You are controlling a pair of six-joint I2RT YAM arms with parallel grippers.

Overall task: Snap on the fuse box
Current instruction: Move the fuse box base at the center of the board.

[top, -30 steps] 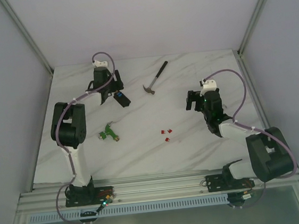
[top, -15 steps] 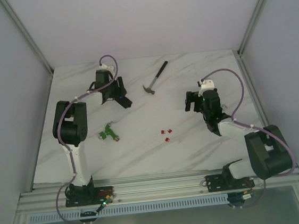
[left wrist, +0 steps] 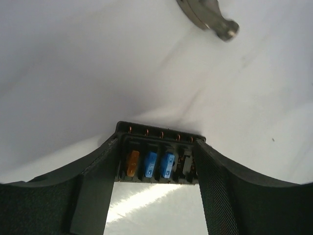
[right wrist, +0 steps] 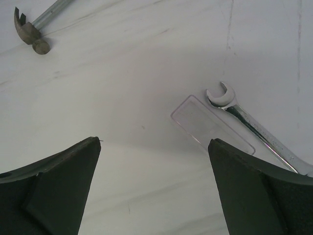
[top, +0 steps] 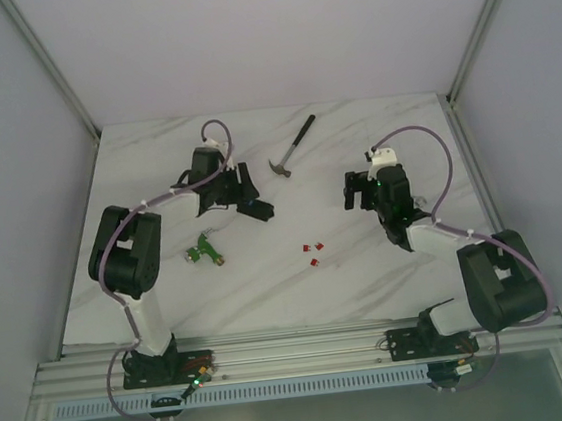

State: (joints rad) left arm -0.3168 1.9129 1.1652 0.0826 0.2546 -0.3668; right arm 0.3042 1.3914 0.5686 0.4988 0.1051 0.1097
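The fuse box is a small black block with one orange and two blue fuses in its face. My left gripper is shut on it, one finger on each end, and holds it just above the marble table. In the top view the left gripper and the fuse box are left of the table's centre. My right gripper is open and empty. In the right wrist view its fingers stand wide apart over bare table, with a clear plastic cover lying just ahead on the right.
A hammer lies at the back centre; its head shows in the left wrist view and the right wrist view. A wrench lies beside the clear cover. A green part and tiny red fuses lie nearer the front.
My left gripper has carried the fuse box to the right and nearer, toward the table's centre. My right gripper has shifted slightly left.
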